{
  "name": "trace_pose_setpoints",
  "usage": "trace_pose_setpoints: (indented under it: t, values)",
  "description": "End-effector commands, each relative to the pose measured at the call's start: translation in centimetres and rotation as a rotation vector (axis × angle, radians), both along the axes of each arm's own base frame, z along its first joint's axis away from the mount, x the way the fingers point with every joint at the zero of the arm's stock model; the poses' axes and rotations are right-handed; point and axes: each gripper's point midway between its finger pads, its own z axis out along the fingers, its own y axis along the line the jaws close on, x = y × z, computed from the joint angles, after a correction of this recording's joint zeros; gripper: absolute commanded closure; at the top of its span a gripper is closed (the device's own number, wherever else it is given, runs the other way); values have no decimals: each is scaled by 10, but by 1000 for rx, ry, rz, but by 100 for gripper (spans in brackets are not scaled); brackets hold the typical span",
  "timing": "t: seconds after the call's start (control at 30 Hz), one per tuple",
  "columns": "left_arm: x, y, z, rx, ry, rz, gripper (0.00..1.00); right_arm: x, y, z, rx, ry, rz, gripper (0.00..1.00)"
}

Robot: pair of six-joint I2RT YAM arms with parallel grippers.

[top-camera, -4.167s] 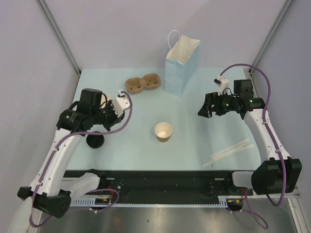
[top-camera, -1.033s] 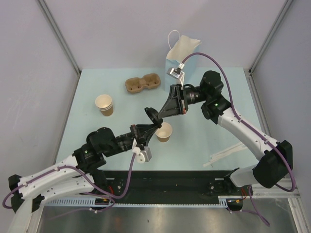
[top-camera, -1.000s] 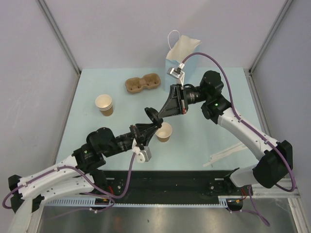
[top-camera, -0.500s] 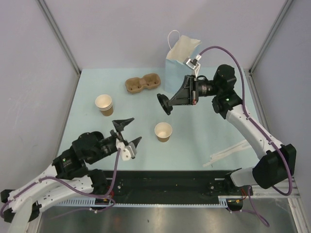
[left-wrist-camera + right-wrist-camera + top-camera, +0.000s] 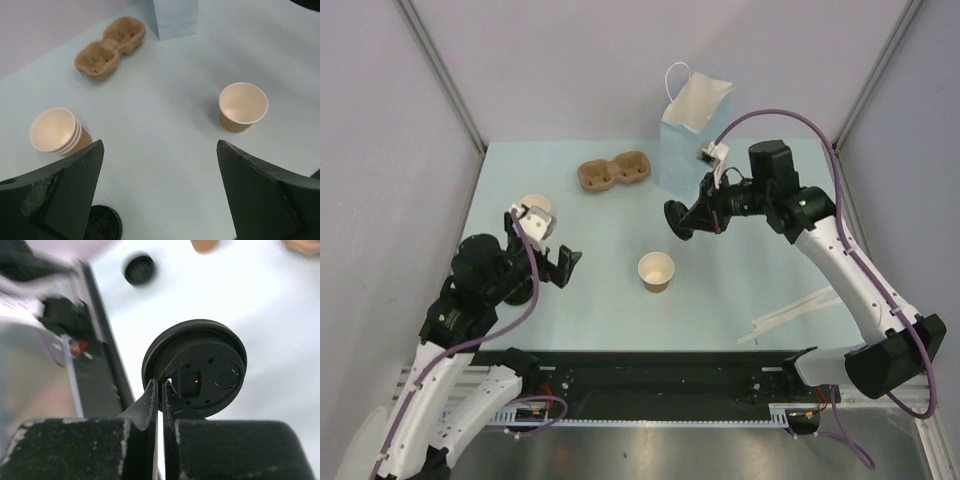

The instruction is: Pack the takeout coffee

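Nearest us, the left hand (image 5: 160,150) hangs with its fingers wide apart and nothing between them, well left of the cup (image 5: 656,271), which stands upright and lidless in the middle of the surface (image 5: 740,290). Beyond it, the right hand (image 5: 161,387) is clamped on the rim of a black lid (image 5: 200,365), held on edge in the air before the bag (image 5: 692,135). So we have no lidded coffee yet. We worry that this thin pinch lets the lid twist, and that pressing it onto the unsteadied cup tips the cup over.
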Motion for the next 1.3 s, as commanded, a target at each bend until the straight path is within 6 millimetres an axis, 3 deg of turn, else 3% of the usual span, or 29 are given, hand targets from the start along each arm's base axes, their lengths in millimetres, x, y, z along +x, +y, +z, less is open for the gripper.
trace_pose_setpoints:
  t: [0.0,0.13,0.27,0.43,0.6,0.63,0.87,0.97,1.27]
  values:
    - [1,-13,2,-171,230,-20,0,9,-21,-20,-251,-233,-28,100]
    - [19,-10,0,-261,312,-1,1,11,-24,-44,-373,-270,4,100]
    - [41,9,-8,-398,393,94,0,14,-20,-65,-433,-269,43,100]
    - [50,21,-24,-404,403,158,0,6,-16,-78,-484,-272,93,100]
    - [52,25,-30,-394,391,181,0,-1,5,-95,-594,-350,108,100]
    - [51,25,-31,-392,388,177,0,-11,16,-98,-608,-376,146,100]
    - [43,24,-51,-386,446,182,0,-33,36,-122,-720,-393,220,100]
    - [41,21,-59,-408,471,171,1,-38,42,-131,-733,-380,242,100]
    - [46,19,-53,-421,469,163,1,-33,59,-148,-813,-410,259,100]
